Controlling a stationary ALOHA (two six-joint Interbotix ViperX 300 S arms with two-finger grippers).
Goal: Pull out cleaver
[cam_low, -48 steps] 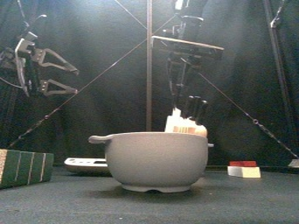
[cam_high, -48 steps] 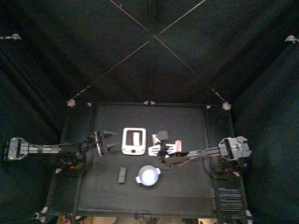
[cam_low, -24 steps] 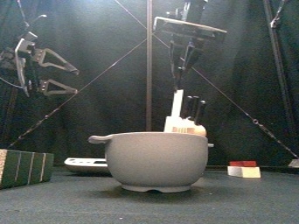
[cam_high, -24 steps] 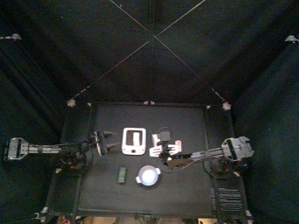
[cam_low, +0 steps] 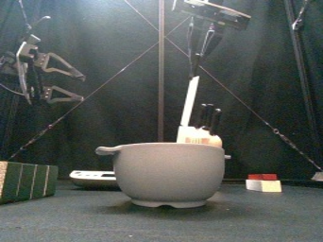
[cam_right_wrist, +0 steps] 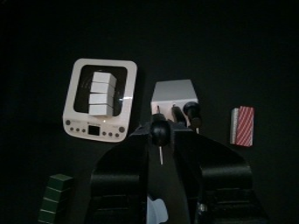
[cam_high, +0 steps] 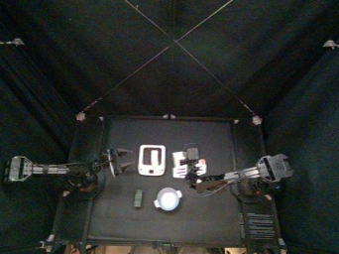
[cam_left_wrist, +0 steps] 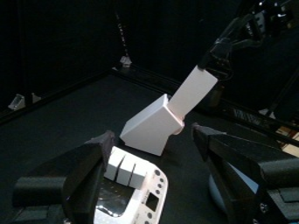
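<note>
My right gripper (cam_low: pixel 203 45) is shut on the cleaver's dark handle, high above the table. The cleaver's pale broad blade (cam_low: pixel 192 102) hangs from it, its lower end still in the knife block (cam_low: pixel 202 135) behind the bowl. In the left wrist view the blade (cam_left_wrist: pixel 198 86) slants up out of the white block (cam_left_wrist: pixel 155 129) to the right gripper (cam_left_wrist: pixel 229 45). The right wrist view looks down the handle (cam_right_wrist: pixel 156 133) onto the block (cam_right_wrist: pixel 176 94). From above, the right gripper (cam_high: pixel 196 172) is over the block (cam_high: pixel 189 155). My left gripper (cam_low: pixel 57 77) is open and empty, raised at the left.
A grey bowl (cam_low: pixel 164 175) stands at the front. A white scale with white cubes (cam_high: pixel 151 160) lies left of the block. A green box (cam_low: pixel 25 181) is at the front left, and a red and white block (cam_low: pixel 263 182) at the right. Other dark knife handles (cam_low: pixel 211 115) stick out of the block.
My right gripper has risen with the cleaver, and more of the pale blade has come up out of the block. The left arm has not moved.
</note>
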